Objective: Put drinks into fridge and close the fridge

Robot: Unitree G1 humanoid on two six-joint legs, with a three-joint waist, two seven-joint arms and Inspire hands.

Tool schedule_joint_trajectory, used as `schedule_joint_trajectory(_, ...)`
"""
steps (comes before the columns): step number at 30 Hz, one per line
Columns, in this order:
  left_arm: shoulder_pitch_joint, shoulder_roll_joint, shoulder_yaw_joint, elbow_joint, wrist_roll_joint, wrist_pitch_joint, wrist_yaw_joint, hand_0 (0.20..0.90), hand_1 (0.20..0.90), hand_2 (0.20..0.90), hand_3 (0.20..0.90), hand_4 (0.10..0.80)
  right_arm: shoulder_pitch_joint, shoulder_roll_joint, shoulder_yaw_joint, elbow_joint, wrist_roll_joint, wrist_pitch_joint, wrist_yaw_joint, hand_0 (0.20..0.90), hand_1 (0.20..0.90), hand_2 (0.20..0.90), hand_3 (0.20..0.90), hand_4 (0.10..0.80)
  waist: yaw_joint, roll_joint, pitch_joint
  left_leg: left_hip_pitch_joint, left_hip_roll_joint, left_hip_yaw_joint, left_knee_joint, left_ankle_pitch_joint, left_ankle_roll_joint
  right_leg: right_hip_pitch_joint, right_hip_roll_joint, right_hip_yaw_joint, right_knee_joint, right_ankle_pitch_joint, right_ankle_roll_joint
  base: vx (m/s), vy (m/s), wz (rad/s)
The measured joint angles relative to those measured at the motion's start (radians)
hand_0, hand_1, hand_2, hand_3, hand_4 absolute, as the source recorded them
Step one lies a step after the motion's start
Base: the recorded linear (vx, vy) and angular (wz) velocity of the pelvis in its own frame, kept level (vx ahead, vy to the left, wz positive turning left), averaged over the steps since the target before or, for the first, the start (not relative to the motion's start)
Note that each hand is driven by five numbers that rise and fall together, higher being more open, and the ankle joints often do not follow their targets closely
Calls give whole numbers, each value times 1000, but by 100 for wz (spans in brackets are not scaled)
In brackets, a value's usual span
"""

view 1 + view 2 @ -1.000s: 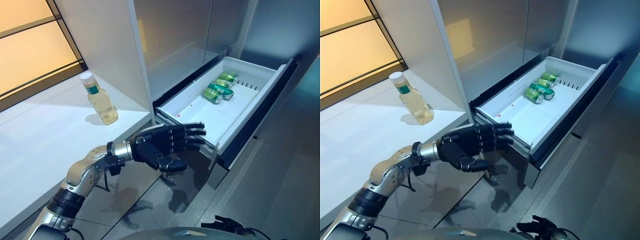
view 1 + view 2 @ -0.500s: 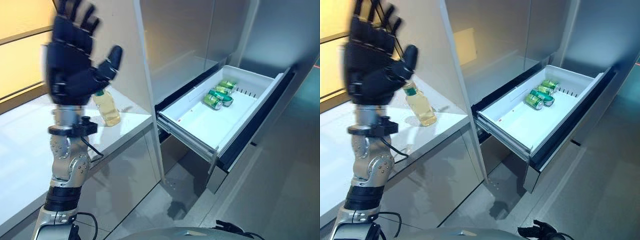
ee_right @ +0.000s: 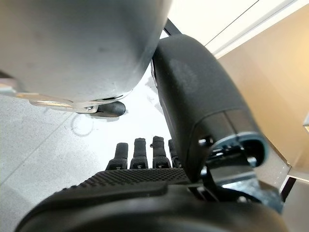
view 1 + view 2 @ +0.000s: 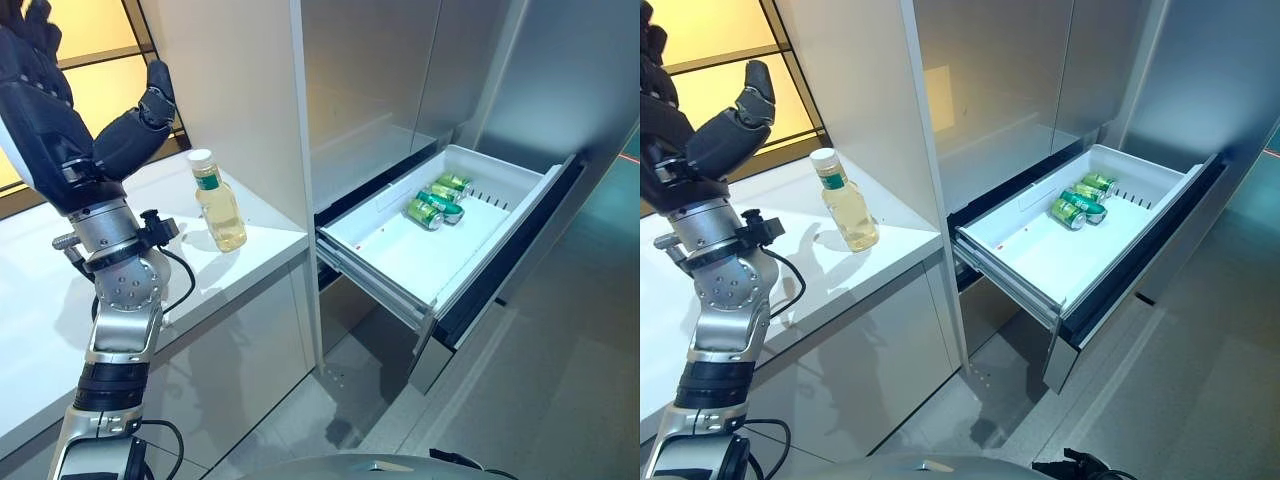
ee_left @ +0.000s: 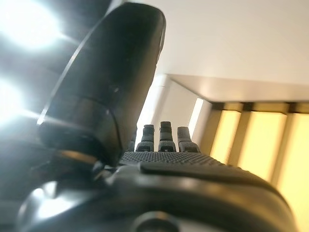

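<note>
The dark left hand (image 4: 50, 120) was raised above the white worktop (image 4: 60, 300), spread wide, holding nothing. The clear yellow-filled drink bottle (image 4: 218, 201) stood there, near the open white fridge drawer (image 4: 400, 245) with green cans (image 4: 435, 200). The right hand (image 3: 145, 159) was relaxed, empty.

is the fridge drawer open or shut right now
Open. The fridge drawer is pulled well out of the fridge front, its white inside exposed, with green cans lying at its far end.
</note>
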Motion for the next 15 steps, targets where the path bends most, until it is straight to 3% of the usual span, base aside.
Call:
schedule_joint_trajectory(9,2,-3,-65,168,-81,87,-51,900,900,900,900,800,-5,0,-1,-13,-2,19,1,900,900,900,900,800,-2,-2,13,3,0,0,0,0,0,5,0,0,0,0,0,0,0,0)
schedule_joint_trajectory(15,22,-30,-74,169,-119,89,-94,900,900,900,900,800,-11,1,-1,-23,-7,33,3,900,900,900,900,800,-2,-7,25,5,0,-1,0,0,0,8,0,-1,0,0,0,0,0,0)
